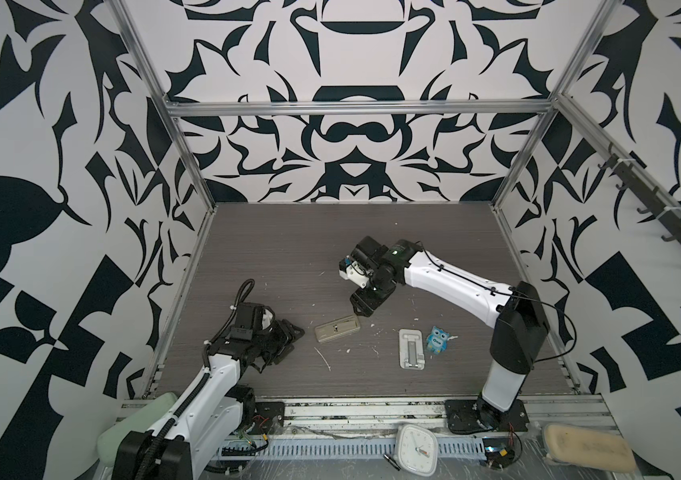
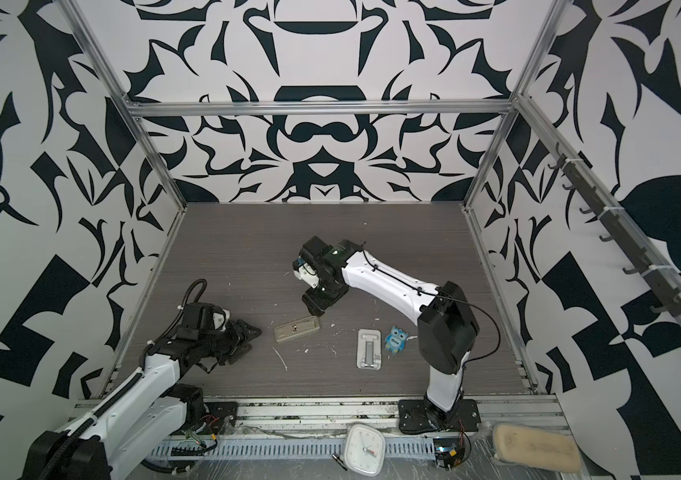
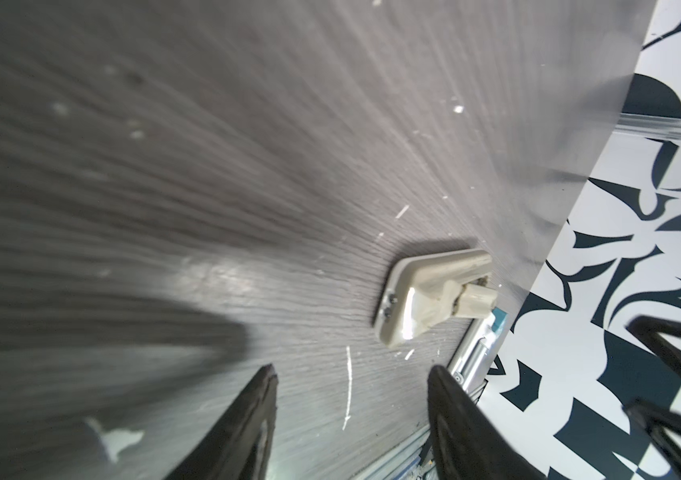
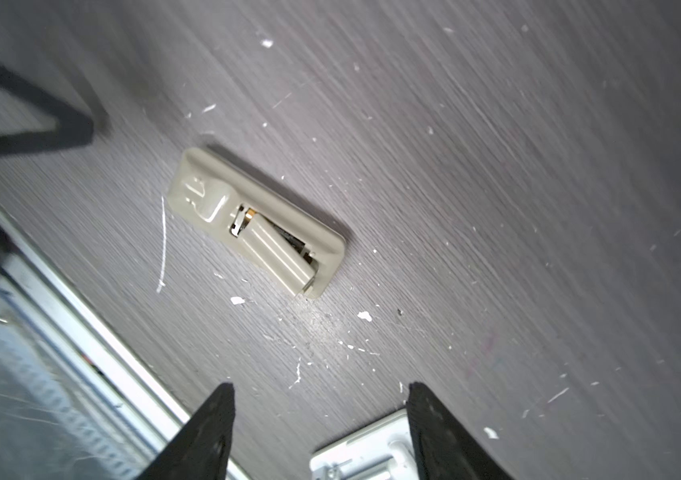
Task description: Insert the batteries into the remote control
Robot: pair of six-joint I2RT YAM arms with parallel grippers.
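Observation:
The remote control lies back up on the dark table, mid-front. In the right wrist view the remote control has a beige cover lying askew over its bay, and a dark battery with a gold end shows beneath it. The left wrist view shows the remote control end-on. My right gripper hangs open just above the remote's right end, empty. My left gripper rests open to the remote's left, apart from it, holding nothing.
A silvery slotted stand and a blue owl toy sit to the right of the remote. A white clock and a beige sponge lie on the front rail, outside the table. White scratches and flecks mark the table.

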